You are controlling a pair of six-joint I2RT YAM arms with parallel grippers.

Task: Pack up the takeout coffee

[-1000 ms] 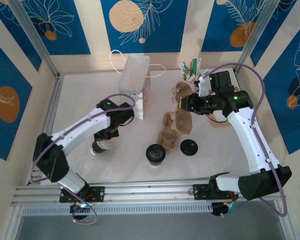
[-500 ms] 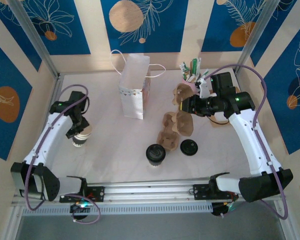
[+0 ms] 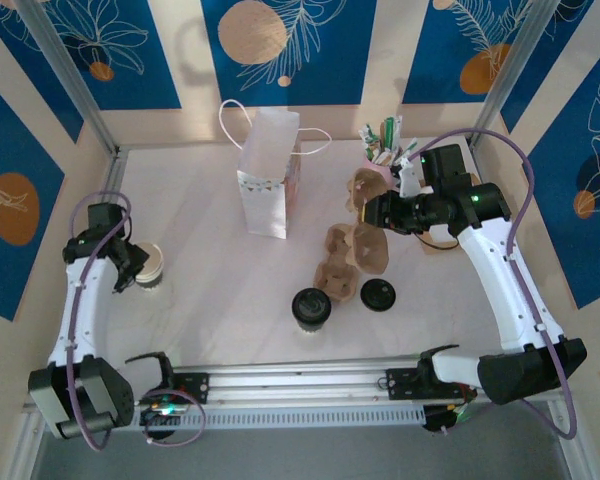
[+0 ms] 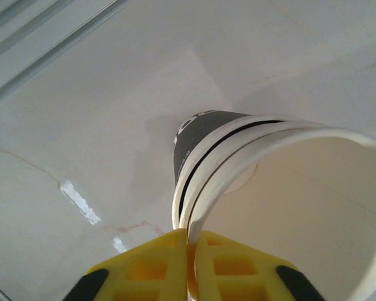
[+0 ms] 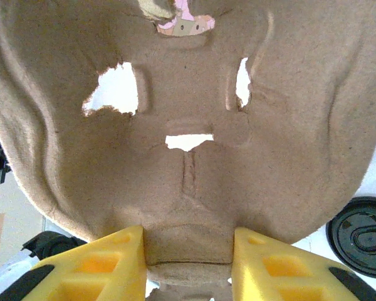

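The takeout coffee (image 3: 311, 305), a cup under a round black lid, stands alone near the table's front middle. At the far left stands a lidless cream cup (image 3: 150, 262) with a dark lower band. My left gripper (image 3: 130, 268) is beside it. In the left wrist view the yellow fingers (image 4: 144, 266) of my left gripper (image 4: 188, 233) pinch that cup's (image 4: 288, 188) near rim. My right gripper (image 3: 372, 212) holds a tab of the brown pulp cup carrier (image 3: 365, 250), which hangs tilted. In the right wrist view the carrier (image 5: 188, 94) lies between the fingers of my right gripper (image 5: 188, 241).
A white paper bag (image 3: 270, 180) with handles stands upright at the back middle. A loose black lid (image 3: 378, 294), (image 5: 361, 235) lies right of the coffee. A holder of sachets and sticks (image 3: 383, 140) stands at the back right. Metal rails (image 3: 105, 200) line the table's left edge.
My left arm has swung from the table's middle to the far left, carrying the lidless cup there. The right arm and the carrier have not moved.
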